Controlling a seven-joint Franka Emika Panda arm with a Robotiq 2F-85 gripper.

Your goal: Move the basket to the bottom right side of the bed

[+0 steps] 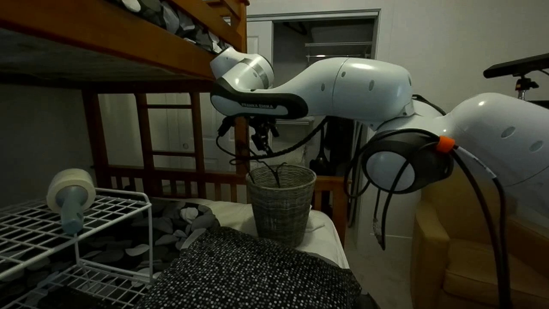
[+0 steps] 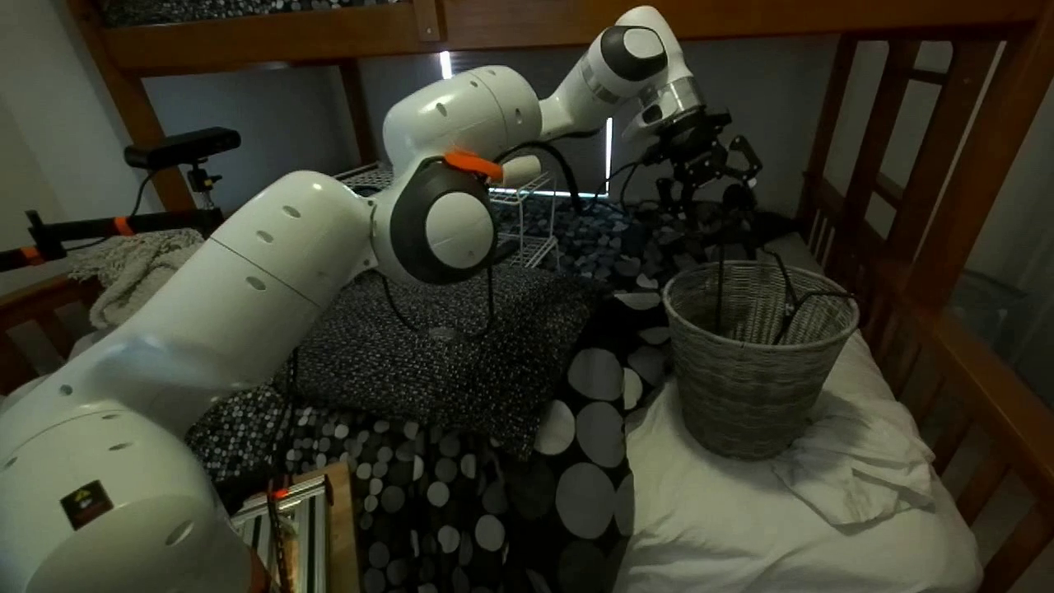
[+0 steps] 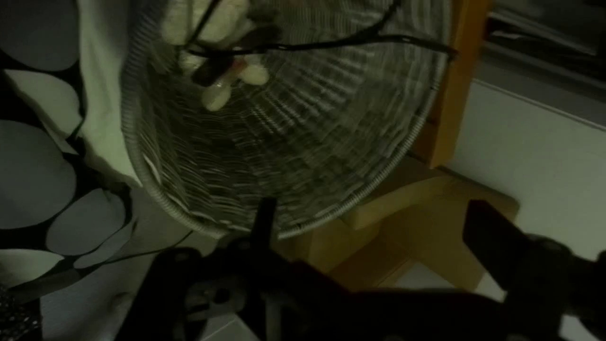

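1. My gripper (image 3: 371, 213) hangs over the basket (image 2: 756, 383), fingers (image 3: 265, 222) spread wide with nothing between them; both exterior views show air between it and the rim (image 2: 757, 345). In the wrist view one finger overlaps the basket's mouth and the other lies outside it.
2. For the hold, I would pinch the rim, one finger in and one out. The wall is woven, so I expect it light, fairly stiff, a little springy, unlikely to slip or break. Gripped on one side it will probably tilt, so I'd lift gently.
3. Thin dark wires (image 3: 312, 46), perhaps handles, stick up from the mouth and could snag a finger. Pale lumps (image 3: 215, 97) lie inside; I can't tell what they are, but they may shift the balance.
4. The basket stands upright on the bed's (image 2: 716, 535) pale sheet (image 2: 832, 560), near the slatted end rail (image 2: 980, 379), with spotted bedding (image 2: 597, 395) on its other side.
5. Bare sheet gives me room toward the bed's open side, which I take for the bottom right. Past the edge lies the floor (image 1: 377, 272), with the tan armchair (image 1: 467, 262) beyond, so I would stop short.
6. The upper bunk's beam (image 1: 150, 45) runs above the bed; I can't tell how much headroom it leaves.
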